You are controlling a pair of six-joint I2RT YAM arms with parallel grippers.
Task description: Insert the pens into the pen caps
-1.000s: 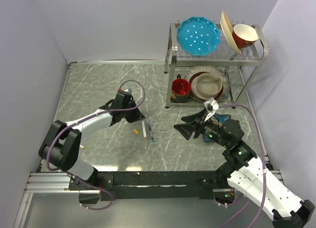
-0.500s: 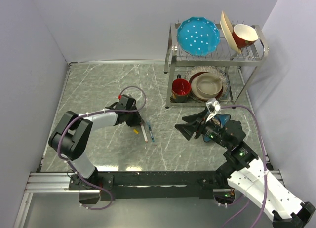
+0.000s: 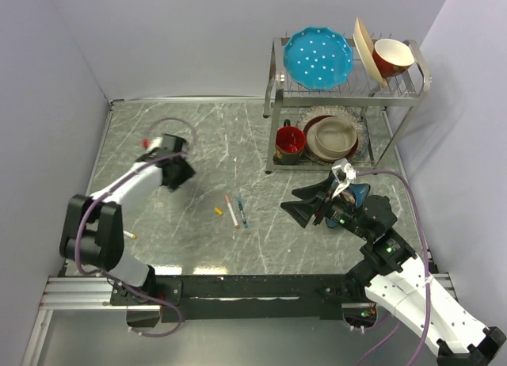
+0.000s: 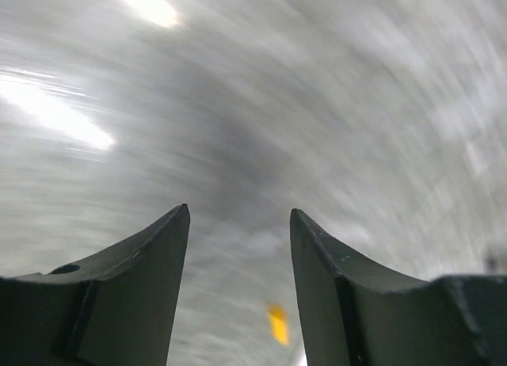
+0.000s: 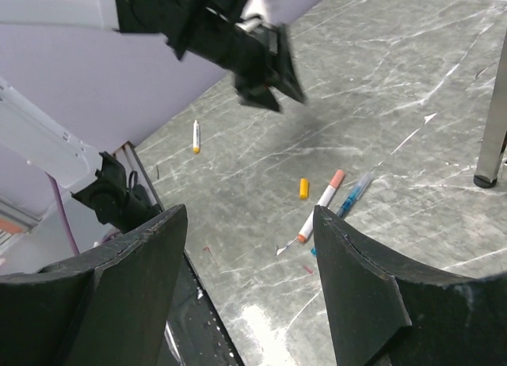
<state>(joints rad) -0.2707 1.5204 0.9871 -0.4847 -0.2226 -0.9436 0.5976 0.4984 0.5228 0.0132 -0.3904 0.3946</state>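
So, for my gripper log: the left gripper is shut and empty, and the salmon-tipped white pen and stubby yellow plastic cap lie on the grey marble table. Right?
Not shut: the left wrist view shows the left gripper open, empty. The salmon-tipped white pen and stubby yellow plastic cap do lie on the grey marble table.
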